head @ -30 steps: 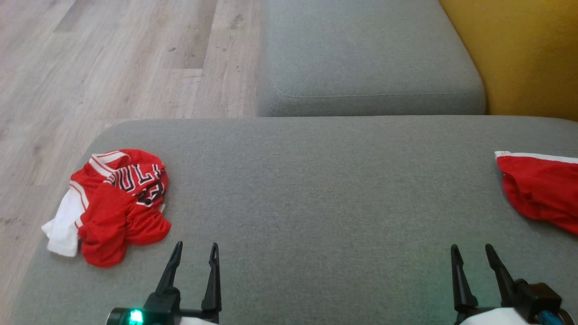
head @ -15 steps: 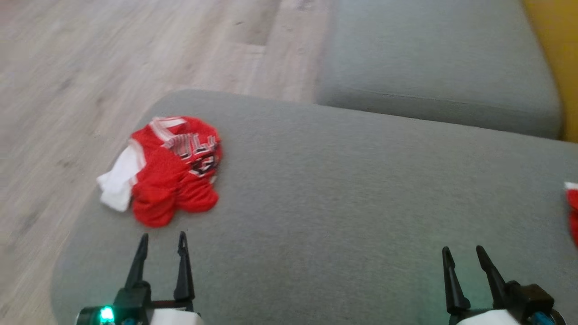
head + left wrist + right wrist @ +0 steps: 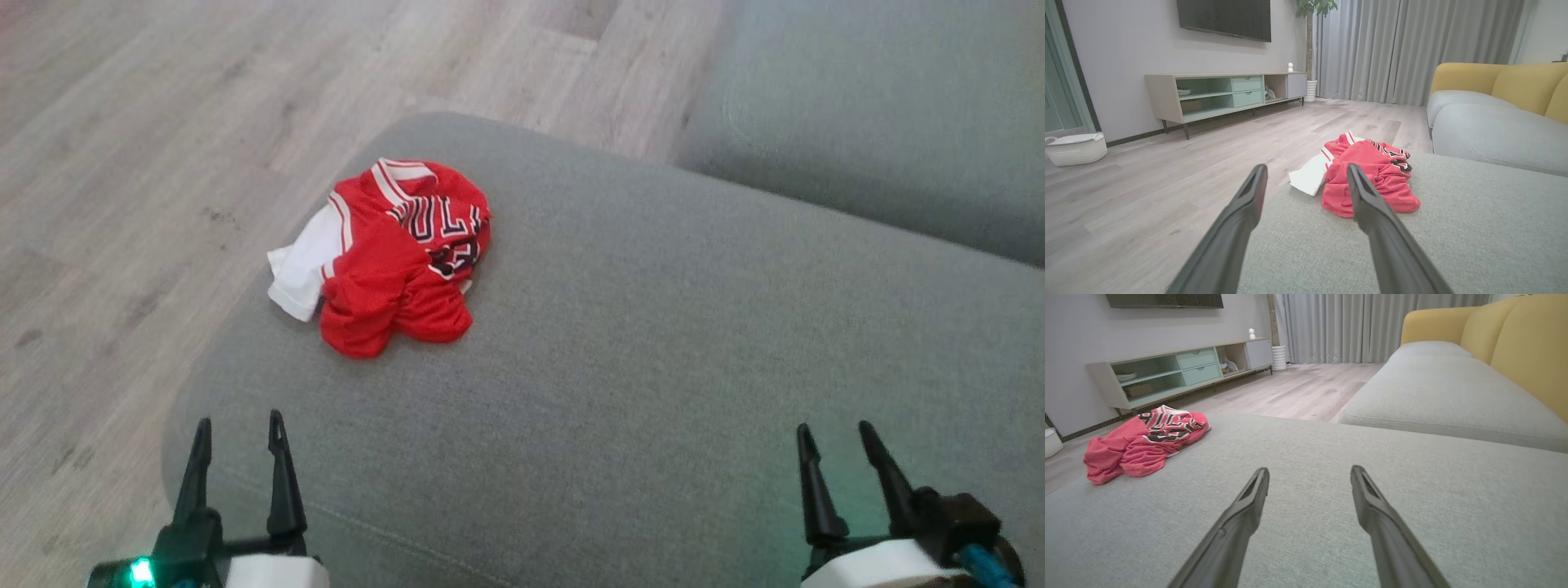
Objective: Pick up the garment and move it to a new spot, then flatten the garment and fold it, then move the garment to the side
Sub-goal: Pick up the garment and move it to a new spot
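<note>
While the garment (image 3: pixel 392 261) lies crumpled, the left gripper (image 3: pixel 238 420) hovers near it, the right gripper (image 3: pixel 834 428) well apart, both jaws open.

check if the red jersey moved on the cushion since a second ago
No. The red jersey still sits at the left edge of the grey cushion, white part outermost; the camera turned.

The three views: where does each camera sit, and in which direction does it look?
Head view: on the head, looking down at the sofa seat and red jersey; left gripper and right gripper show, open.
Left wrist view: on the left wrist, facing the jersey and wooden floor; its two fingers show.
Right wrist view: on the right wrist, facing across the seat toward the cabinet; its two fingers show.
Shared: both wrist views show jersey and cabinet.
</note>
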Tool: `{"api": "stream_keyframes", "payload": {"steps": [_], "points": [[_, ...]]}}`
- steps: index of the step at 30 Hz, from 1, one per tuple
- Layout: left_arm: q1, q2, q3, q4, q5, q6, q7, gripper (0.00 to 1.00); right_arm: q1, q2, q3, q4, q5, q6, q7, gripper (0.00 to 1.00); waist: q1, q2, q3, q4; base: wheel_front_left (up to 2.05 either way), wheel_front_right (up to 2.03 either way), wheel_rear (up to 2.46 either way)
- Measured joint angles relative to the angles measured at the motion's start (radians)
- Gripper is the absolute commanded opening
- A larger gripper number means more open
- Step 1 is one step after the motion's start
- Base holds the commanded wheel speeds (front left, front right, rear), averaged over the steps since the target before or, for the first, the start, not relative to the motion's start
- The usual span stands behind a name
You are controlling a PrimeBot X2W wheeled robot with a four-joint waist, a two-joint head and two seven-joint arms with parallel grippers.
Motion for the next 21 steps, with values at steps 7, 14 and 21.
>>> {"api": "stream_keyframes", "payload": {"steps": [7,14,21], "points": [[-0.154,0.01,0.013,-0.047,0.034,-0.032,0.0,1.0,-0.047,-0.061,-0.021,-0.054,-0.026,0.0,0.0,1.0,0.0,0.0,0.127,-0.033,0.0,0.0,0.0],[-0.541,0.061,0.031,0.114,0.051,-0.063,-0.001,1.0,-0.214,-0.183,-0.009,-0.116,-0.03,0.0,0.0,1.0,0.0006,-0.0001,0.322,-0.076,0.0,0.0,0.0],[-0.907,0.078,0.01,0.503,0.041,-0.137,0.123,1.0,-0.249,-0.262,0.0,-0.146,-0.034,0.0,0.0,1.0,0.0004,-0.0001,0.478,-0.122,0.0,0.0,0.0]]}}
